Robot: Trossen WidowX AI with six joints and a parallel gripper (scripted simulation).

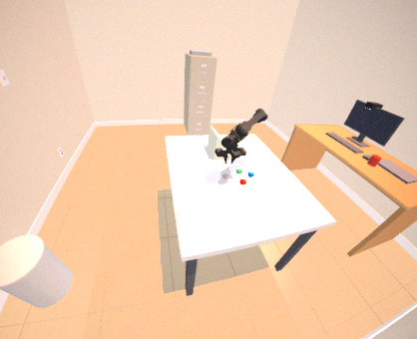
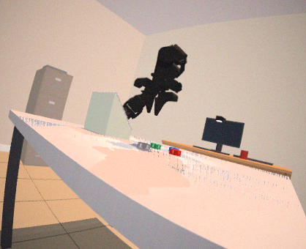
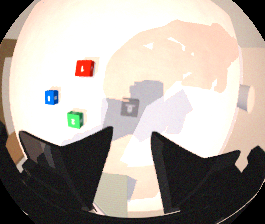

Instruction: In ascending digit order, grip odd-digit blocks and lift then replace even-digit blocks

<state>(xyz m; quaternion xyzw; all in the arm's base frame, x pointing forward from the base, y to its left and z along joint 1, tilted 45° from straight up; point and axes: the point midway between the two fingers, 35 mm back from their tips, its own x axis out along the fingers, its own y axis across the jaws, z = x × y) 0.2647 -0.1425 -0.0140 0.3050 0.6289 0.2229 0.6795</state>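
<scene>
My gripper [image 1: 228, 161] [image 2: 152, 113] [image 3: 133, 131] is partly open and empty, raised well above the table. A grey block [image 1: 225, 176] [image 2: 143, 146] [image 3: 130, 107] sits on the table in the arm's shadow, ahead of the fingertips in the wrist view; its digit looks like 0. A green block [image 1: 239, 170] [image 2: 155, 146] [image 3: 75, 120] sits left of it there, its digit looking like 2. A blue block [image 1: 250, 174] [image 3: 51, 97] lies farther left, its digit looking like 1. A red block [image 1: 242, 181] [image 2: 175, 151] [image 3: 84, 68] lies at the upper left; its digit is unclear.
A pale green upright box [image 1: 214, 145] [image 2: 106, 115] stands on the white table [image 1: 208, 214] [image 2: 108, 172] beside the arm. A wooden desk [image 1: 382, 181] with a monitor [image 1: 372, 125] [image 2: 222, 132] stands apart from the table. A filing cabinet [image 1: 200, 95] [image 2: 47, 95] is behind.
</scene>
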